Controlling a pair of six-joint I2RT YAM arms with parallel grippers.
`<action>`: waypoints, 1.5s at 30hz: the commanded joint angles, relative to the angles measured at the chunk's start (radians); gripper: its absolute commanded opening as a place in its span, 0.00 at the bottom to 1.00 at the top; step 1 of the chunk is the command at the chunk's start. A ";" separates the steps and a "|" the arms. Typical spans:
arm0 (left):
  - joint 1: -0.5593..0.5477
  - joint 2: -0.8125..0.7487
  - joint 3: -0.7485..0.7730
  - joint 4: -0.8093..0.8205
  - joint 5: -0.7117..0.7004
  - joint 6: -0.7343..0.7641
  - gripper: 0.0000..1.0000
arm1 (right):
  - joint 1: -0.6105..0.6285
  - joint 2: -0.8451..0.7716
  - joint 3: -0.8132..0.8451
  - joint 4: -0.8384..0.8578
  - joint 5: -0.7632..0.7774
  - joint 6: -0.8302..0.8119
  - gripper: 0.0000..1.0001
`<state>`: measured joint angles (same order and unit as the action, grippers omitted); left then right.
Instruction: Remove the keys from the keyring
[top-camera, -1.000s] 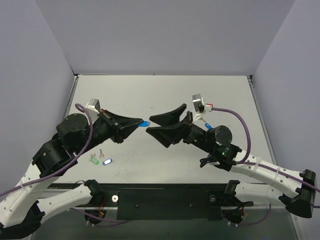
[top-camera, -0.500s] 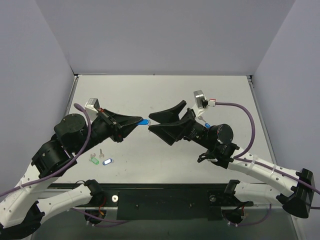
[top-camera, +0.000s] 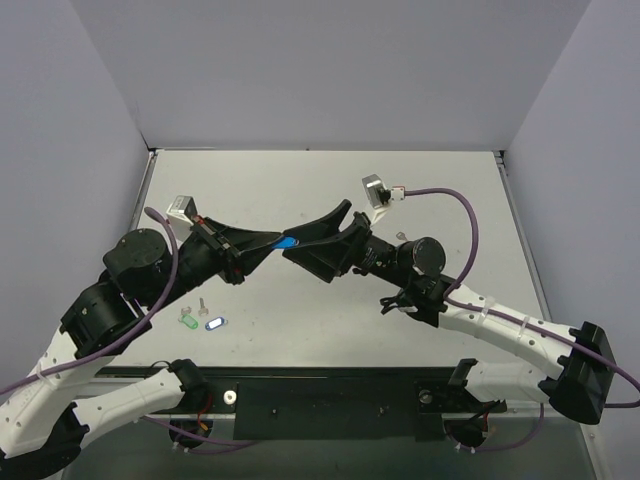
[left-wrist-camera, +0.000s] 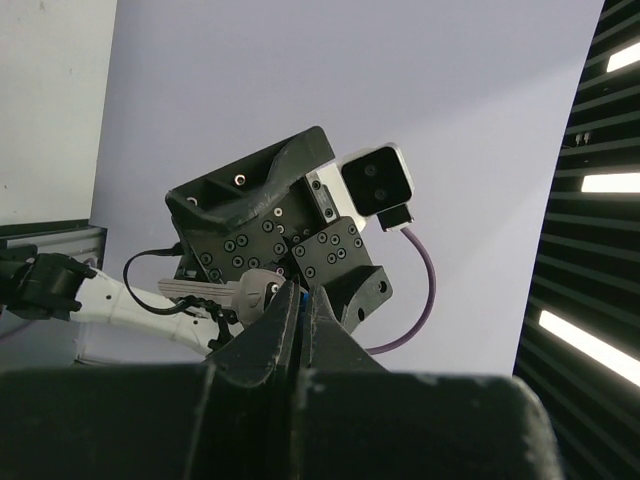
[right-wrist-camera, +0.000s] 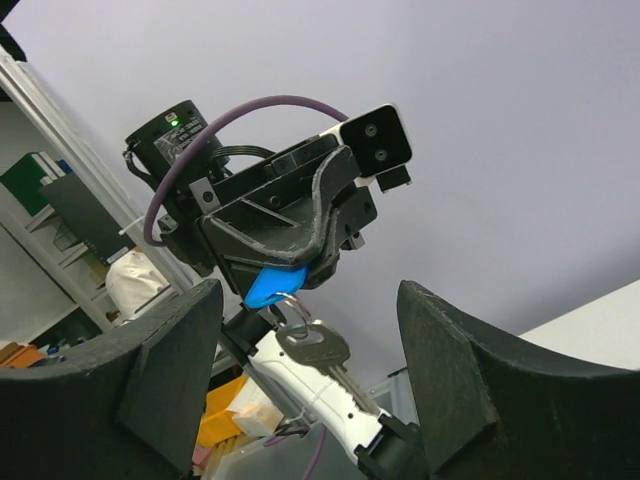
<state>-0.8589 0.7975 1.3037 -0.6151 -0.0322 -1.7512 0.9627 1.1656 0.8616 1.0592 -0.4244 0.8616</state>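
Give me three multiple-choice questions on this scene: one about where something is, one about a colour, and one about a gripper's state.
1. Where is the blue key cap?
A. Pinched in the left gripper, up off the table
B. Lying flat on the table
C. Clamped between the right fingers

2. What colour is the cap of the leftmost loose key lying by the left arm?
A. Red
B. Green
C. Yellow

3. How does the right gripper stand?
A. Shut on the keyring
B. Open
C. Shut on nothing

Answers:
1 A: the right wrist view shows the left fingers closed on the cap, with a silver key hanging below.
2 B: the top view shows a green cap.
3 B: its fingers stand wide apart on either side of the blue cap.
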 joint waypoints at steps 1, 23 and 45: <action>-0.005 -0.021 0.014 0.077 -0.018 -0.018 0.00 | -0.002 -0.026 0.045 0.137 -0.056 0.031 0.64; -0.005 -0.024 -0.006 0.097 -0.051 -0.025 0.00 | 0.001 -0.038 0.043 0.185 -0.080 0.086 0.42; -0.005 -0.032 -0.017 0.103 -0.060 -0.027 0.00 | 0.002 -0.020 0.054 0.131 -0.066 0.076 0.29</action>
<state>-0.8589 0.7731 1.2865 -0.5709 -0.0750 -1.7695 0.9627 1.1496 0.8692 1.1206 -0.4797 0.9447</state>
